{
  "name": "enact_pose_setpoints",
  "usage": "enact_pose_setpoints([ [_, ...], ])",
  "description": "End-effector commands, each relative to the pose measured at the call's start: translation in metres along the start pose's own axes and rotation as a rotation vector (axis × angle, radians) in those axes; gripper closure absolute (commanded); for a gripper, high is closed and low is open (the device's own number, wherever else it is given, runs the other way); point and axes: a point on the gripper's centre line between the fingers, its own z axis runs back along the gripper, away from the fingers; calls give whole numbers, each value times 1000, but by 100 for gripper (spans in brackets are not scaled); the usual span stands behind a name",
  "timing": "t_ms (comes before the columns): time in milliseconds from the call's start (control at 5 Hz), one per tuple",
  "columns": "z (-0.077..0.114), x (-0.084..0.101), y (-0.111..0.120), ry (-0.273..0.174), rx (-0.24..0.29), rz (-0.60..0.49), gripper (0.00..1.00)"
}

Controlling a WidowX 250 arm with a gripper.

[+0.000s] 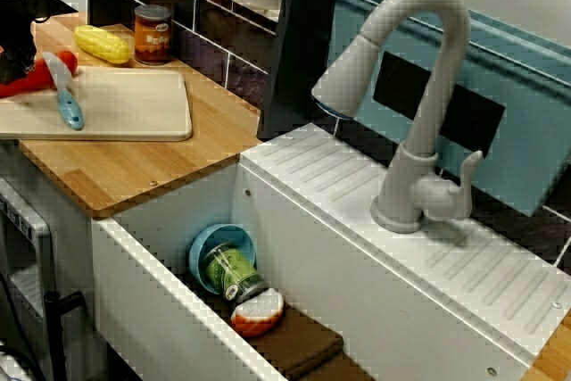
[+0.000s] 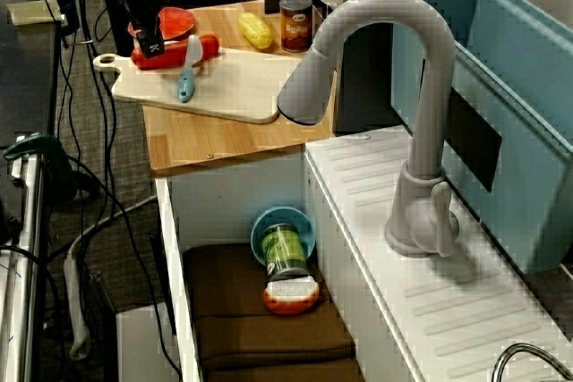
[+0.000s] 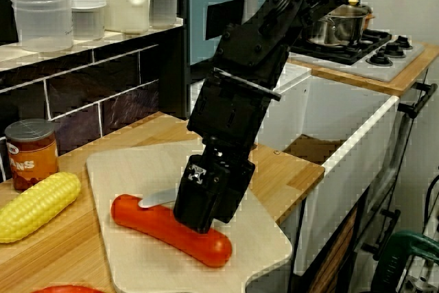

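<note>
View over the sink: my gripper [image 1: 20, 64] is dark and cut off by the left edge, so the jaws are not readable. The sausage [image 1: 27, 84] shows only as red ends on either side of me, on the board [image 1: 125, 104]. The knife [image 1: 64, 95] lies just beside my jaws, its blade crossing the sausage.

View along the counter: I stand down on the sausage near one end. The fingertips are too small to make out. The corn [image 2: 255, 30] and can [image 2: 295, 22] lie well beyond.

Low counter view: my own housing hides the fingertips, so I cannot tell whether the jaws are clamped or apart. The sausage is smooth, glossy red with rounded ends, and lies flat directly under my jaws. The knife handle is hidden behind me.
</note>
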Motion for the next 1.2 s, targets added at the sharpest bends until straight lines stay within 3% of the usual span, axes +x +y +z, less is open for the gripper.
enact_pose_setpoints([
  [0, -4, 8, 9, 3, 17, -17, 0],
  [400, -10, 13, 10, 67, -79, -58, 0],
  [1000, -11, 20, 17, 106, -123, -73, 0],
])
